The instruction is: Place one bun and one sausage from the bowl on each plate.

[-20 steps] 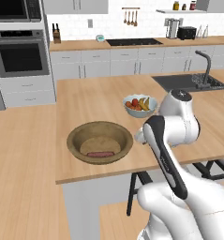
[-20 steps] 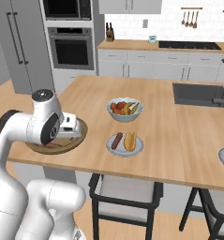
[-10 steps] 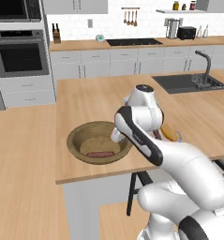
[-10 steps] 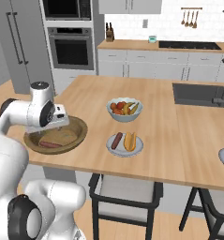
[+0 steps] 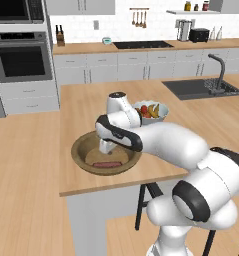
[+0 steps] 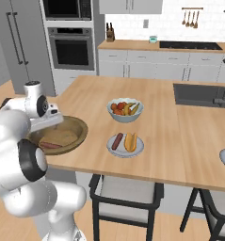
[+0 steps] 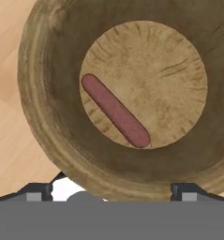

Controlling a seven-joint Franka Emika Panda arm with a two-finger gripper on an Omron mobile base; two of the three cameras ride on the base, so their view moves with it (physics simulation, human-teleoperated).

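Since a second earlier the arm had been swung from beside the fruit bowl (image 6: pixel 125 110) across to the wooden bowl (image 5: pixel 81 150), where the gripper (image 5: pixel 106 147) was now held above its floor, pointing down. Its fingers were spread wide and nothing was gripped between them.

In the hand view one sausage (image 7: pixel 115 110) was seen lying flat on the bowl's pale round floor, set diagonally and off to one side, with both its ends reaching the floor's edge. The bowl's dark sloped wall ringed the floor and no bun was seen inside. In the left base view the same sausage was seen near the front of the bowl, towards the counter's near edge, and the bowl's front rim was close to that edge.

In the right base view a plate (image 6: pixel 139 148) was seen in front of the fruit bowl, near the counter's front edge and well apart from the wooden bowl. On it a sausage and a bun (image 6: pixel 130 141) were laid side by side. Open counter was left between the plate and the wooden bowl.
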